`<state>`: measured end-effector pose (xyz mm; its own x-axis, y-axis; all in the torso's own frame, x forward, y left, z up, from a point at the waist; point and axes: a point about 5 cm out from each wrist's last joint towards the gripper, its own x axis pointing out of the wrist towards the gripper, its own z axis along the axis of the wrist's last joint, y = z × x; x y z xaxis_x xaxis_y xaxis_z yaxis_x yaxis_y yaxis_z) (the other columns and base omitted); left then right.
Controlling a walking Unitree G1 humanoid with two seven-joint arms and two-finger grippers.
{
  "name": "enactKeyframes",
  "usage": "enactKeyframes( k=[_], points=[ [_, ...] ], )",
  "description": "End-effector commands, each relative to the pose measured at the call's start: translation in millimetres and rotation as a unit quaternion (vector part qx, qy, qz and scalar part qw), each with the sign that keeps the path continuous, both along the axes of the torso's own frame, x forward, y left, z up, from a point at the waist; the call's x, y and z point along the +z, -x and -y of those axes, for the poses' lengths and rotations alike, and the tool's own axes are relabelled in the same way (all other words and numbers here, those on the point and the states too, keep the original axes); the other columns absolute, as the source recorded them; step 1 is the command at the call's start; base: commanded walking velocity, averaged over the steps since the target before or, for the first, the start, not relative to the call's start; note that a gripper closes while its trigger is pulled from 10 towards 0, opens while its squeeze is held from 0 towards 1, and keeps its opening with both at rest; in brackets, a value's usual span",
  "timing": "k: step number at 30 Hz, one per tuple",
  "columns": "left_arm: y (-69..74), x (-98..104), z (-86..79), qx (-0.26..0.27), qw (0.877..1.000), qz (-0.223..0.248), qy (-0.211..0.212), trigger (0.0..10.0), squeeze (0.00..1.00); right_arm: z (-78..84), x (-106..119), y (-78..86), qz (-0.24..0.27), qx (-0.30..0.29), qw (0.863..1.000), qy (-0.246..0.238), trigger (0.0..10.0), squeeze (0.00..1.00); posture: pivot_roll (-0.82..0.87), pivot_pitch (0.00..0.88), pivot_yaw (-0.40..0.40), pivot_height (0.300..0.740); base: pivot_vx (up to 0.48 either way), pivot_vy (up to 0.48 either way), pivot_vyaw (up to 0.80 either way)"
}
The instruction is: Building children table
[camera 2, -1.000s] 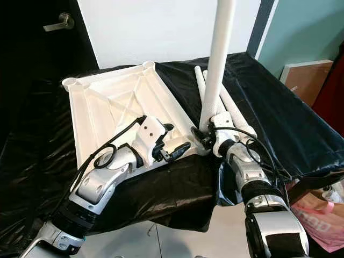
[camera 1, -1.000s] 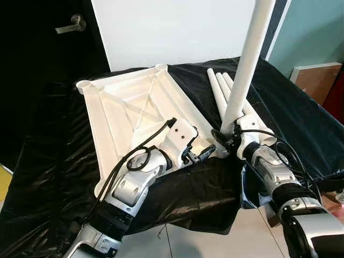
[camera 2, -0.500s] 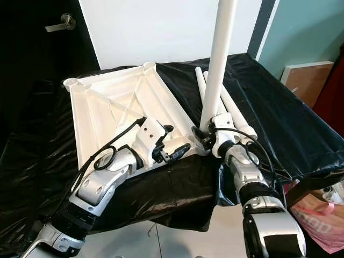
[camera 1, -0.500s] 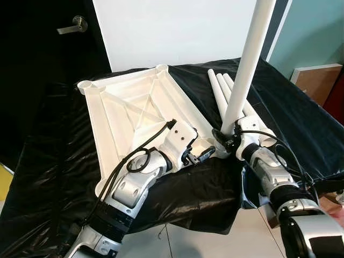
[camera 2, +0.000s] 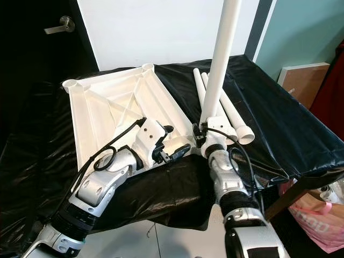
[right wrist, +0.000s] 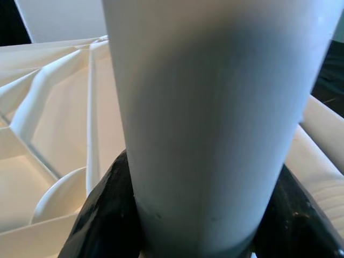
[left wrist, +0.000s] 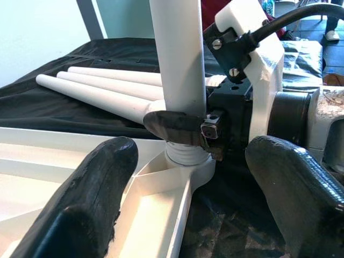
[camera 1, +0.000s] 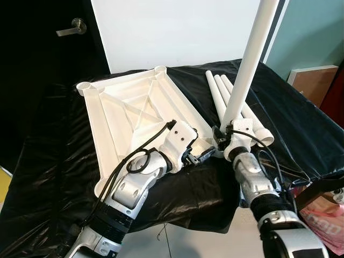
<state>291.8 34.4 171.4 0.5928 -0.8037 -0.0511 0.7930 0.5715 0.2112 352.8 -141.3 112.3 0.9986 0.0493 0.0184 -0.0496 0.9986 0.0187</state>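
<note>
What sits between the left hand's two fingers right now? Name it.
In the left wrist view, the upright table leg entering the tabletop's corner socket shows between the left hand's open fingers, with the right hand clamped on it.

- Tabletop [camera 1: 121, 115] — plain white plastic, ribbed underside showing, no pattern
- Upright leg [camera 1: 248, 64] — smooth white, unmarked
- Three loose legs [camera 1: 226, 91] — the same white
- Bench cover [camera 1: 301, 118] — glossy black sheeting, creased, with pale glints
- Left pincer [camera 1: 200, 156] — black fingers [left wrist: 94, 199] with a glossy, shiny surface; white housing behind, silver arm, black cable
- Right pincer [camera 1: 221, 141] — black fingers [right wrist: 107, 209] against the white leg; white mount, silver-grey arm
- Wall panel [camera 1: 177, 32] behind is white; the wall [camera 1: 317, 32] at right is teal
- Door [camera 1: 37, 59] at left is dark, with a silver-grey handle [camera 1: 71, 27]
- Brown board [camera 1: 314, 80] beside the teal wall
- Pink bag [camera 2: 322, 223] low at the right
</note>
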Motion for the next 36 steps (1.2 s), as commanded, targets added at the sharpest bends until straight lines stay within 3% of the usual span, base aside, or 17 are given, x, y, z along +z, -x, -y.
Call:
enactKeyframes(
  k=[1,4,21,22,25,26,33,36],
  points=[
    [2.2,0.0,2.0,-0.022,1.000,-0.002,-0.009,10.0,0.00,5.1,-22.2,9.2,-0.049,-0.069,0.996,-0.018,10.0,0.00,-0.14,0.000,-0.009,0.740,0.000,0.000,0.00],
    [2.1,0.6,2.5,-0.023,1.000,0.000,-0.009,10.0,0.00,1.8,-24.1,11.1,-0.052,-0.105,0.993,-0.025,10.0,0.00,-0.14,0.000,-0.009,0.740,0.000,0.000,0.00],
    [3.3,1.1,4.4,-0.031,0.999,0.002,-0.012,10.0,0.00,-10.0,-16.4,14.2,-0.034,-0.090,0.995,-0.030,10.0,0.00,-0.14,0.000,-0.004,0.740,0.000,0.000,0.00],
    [3.4,1.1,4.8,-0.032,0.999,0.002,-0.012,10.0,0.00,-9.3,-14.3,14.3,-0.025,-0.087,0.996,-0.028,10.0,0.78,-0.14,0.000,-0.005,0.740,0.000,0.000,0.00],
    [3.5,1.1,5.0,-0.032,0.999,0.002,-0.012,10.0,0.00,-8.8,-12.8,14.5,-0.019,-0.085,0.996,-0.027,10.0,0.78,-0.14,0.000,-0.005,0.740,0.000,0.000,0.00],
    [3.6,1.1,5.3,-0.032,0.999,0.002,-0.012,10.0,0.00,-8.5,-10.7,14.5,-0.011,-0.074,0.997,-0.033,10.0,1.00,-0.14,0.000,-0.005,0.740,0.000,0.000,0.00],
    [4.2,0.5,6.3,-0.033,0.999,0.002,-0.011,10.0,0.00,-2.0,-1.1,13.2,0.016,-0.027,0.999,-0.037,10.0,1.00,-0.14,0.000,-0.004,0.740,0.000,0.000,0.00],
    [4.6,0.2,7.0,-0.034,0.999,0.001,-0.011,10.0,0.00,6.3,5.5,13.8,0.034,0.026,0.999,-0.026,10.0,1.00,-0.15,0.000,-0.006,0.740,0.000,0.000,0.00]
  ],
)
